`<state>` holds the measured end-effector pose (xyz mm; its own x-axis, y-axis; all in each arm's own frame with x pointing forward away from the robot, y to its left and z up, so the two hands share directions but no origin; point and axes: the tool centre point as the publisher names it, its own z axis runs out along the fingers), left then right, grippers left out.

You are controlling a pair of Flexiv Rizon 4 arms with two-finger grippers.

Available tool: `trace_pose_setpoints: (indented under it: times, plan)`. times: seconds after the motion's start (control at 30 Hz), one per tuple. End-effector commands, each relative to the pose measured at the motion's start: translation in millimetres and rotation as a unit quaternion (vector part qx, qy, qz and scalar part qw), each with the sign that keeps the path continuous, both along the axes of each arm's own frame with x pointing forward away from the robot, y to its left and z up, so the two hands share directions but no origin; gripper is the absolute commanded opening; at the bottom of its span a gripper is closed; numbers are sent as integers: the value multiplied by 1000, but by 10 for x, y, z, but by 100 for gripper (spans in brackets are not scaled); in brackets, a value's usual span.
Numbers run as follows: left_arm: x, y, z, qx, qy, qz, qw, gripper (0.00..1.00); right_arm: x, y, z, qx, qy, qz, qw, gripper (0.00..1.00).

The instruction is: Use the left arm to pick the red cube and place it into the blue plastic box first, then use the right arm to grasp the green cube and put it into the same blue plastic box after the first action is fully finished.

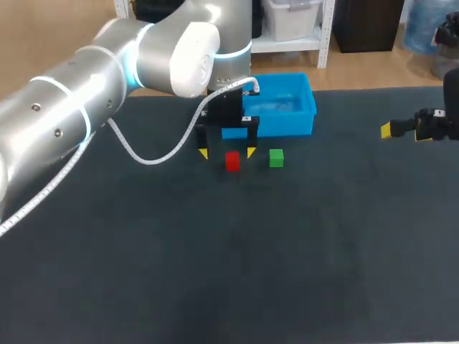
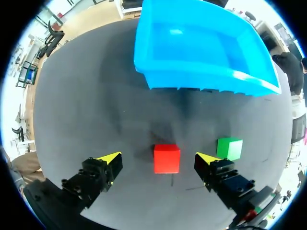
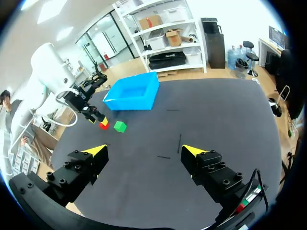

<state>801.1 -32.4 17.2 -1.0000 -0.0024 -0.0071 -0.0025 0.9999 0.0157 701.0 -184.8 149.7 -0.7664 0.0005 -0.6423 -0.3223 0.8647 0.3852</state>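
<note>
The red cube (image 1: 232, 161) (image 2: 167, 158) rests on the dark table just in front of the blue plastic box (image 1: 283, 106) (image 2: 201, 45). My left gripper (image 1: 226, 152) (image 2: 158, 160) hangs open over it, one yellow tip on each side, not touching. The green cube (image 1: 276, 158) (image 2: 229, 148) sits just right of the red one, beside the gripper's right finger. At the table's right edge my right gripper (image 1: 401, 130) (image 3: 144, 152) is open and empty, far from both cubes (image 3: 104, 125) (image 3: 120, 126) and the box (image 3: 132, 92).
The box looks empty inside. A white cable (image 1: 154, 154) loops from my left arm down over the table. Thin dark marks (image 3: 172, 146) lie on the mat ahead of my right gripper.
</note>
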Motion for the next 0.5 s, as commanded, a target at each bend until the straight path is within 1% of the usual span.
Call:
trace_pose_setpoints:
  times: [0.03,0.5]
  plan:
    - [72,-41,-53,7,15,-2,1000,100,-2,-1,0,-1,0,0,1000,100]
    - [36,-15,-139,15,23,12,1000,100,-2,-1,0,-1,0,0,1000,100]
